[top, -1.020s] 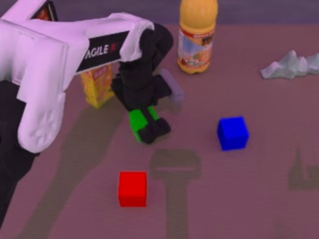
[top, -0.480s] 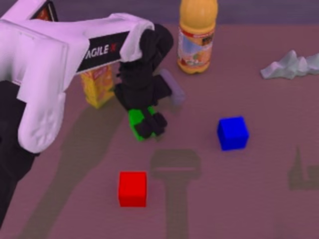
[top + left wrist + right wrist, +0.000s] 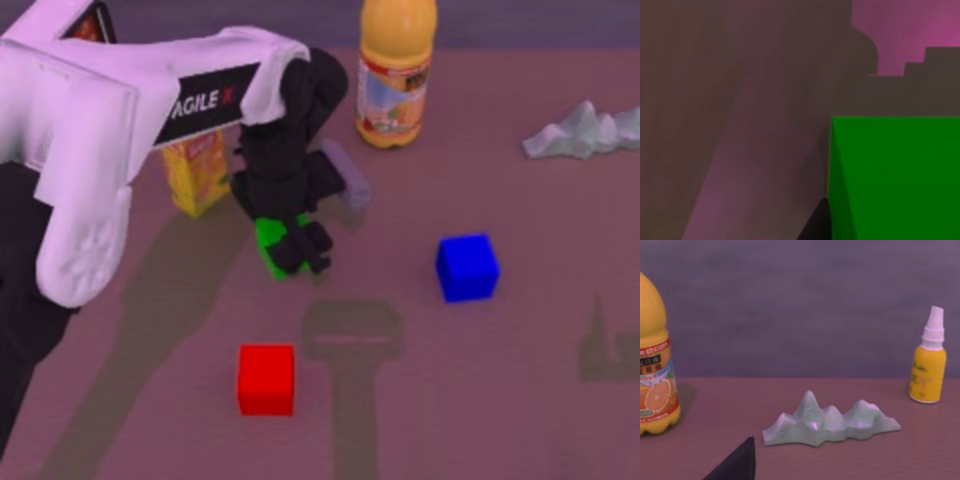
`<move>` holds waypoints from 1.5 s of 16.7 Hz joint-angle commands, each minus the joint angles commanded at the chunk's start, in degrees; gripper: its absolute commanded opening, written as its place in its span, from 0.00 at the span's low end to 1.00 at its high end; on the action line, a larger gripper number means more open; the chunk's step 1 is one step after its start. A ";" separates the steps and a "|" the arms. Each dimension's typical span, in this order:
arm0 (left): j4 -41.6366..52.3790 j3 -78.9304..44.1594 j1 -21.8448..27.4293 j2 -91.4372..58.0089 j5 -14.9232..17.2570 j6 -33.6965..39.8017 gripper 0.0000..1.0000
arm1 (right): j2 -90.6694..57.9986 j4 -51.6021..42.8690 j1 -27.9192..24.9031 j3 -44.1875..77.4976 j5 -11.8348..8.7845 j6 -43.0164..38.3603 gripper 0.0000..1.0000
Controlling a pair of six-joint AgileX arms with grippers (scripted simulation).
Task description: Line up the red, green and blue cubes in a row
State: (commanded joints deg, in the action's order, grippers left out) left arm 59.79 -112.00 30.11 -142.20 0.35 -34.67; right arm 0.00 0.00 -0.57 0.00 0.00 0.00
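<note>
Cubes lay apart: the red cube [image 3: 266,379] nearest the front edge, the blue cube [image 3: 467,267] farther back to the right. Farther still, the left gripper [image 3: 292,243] was clamped on the green cube [image 3: 268,238], so its row slot lay frontward-right. The right arm was out of sight.
</note>
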 joint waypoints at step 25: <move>10.92 -3.27 3.64 8.75 -0.24 -1.43 0.00 | 0.00 0.00 0.00 0.00 0.00 0.00 1.00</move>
State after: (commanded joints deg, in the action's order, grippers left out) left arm 70.72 -115.27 33.75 -133.45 0.11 -36.10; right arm 0.00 0.00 -0.57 0.00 0.00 0.00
